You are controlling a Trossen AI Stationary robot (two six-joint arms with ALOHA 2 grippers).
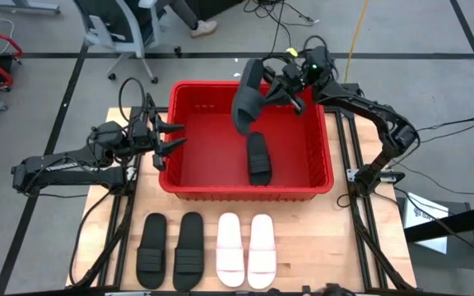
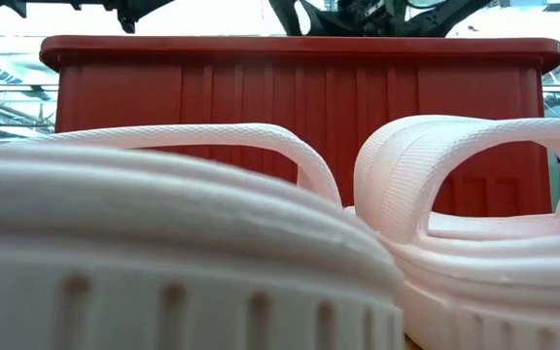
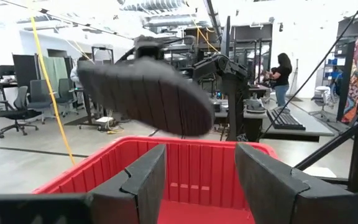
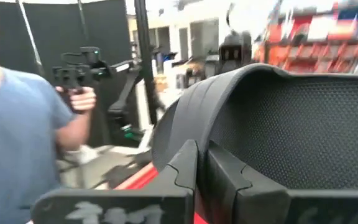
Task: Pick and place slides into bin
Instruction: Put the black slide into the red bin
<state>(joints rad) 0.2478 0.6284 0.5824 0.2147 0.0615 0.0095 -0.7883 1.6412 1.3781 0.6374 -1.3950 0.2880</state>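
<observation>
The red bin [image 1: 319, 177] stands mid-table, with one black slide [image 1: 258, 158] lying on its floor. My right gripper [image 1: 280, 89] is shut on another black slide [image 1: 247, 97] above the bin's far part. That slide's ribbed sole shows in the left wrist view [image 3: 148, 93]. My left gripper [image 1: 171, 136] is open and empty at the bin's left rim [image 3: 104, 162]. Two black slides [image 1: 171, 249] and two pale slides [image 1: 245, 249] lie side by side on their soles near the table's front edge. My right gripper pinches the black slide between its two fingers [image 4: 188, 165] at its side edge, by the foot of the arched strap [image 4: 191, 112]. The fingers come level from the table's right. The slide is lifted clear above the bin, tilted on edge, with its sole facing the left arm.
The pale slides fill the front of the low view [image 2: 163, 243], with the bin wall [image 2: 299, 87] behind them. A person [image 4: 17, 124] holding a handheld device stands beyond the table. Office chairs and cables are on the floor at the far side.
</observation>
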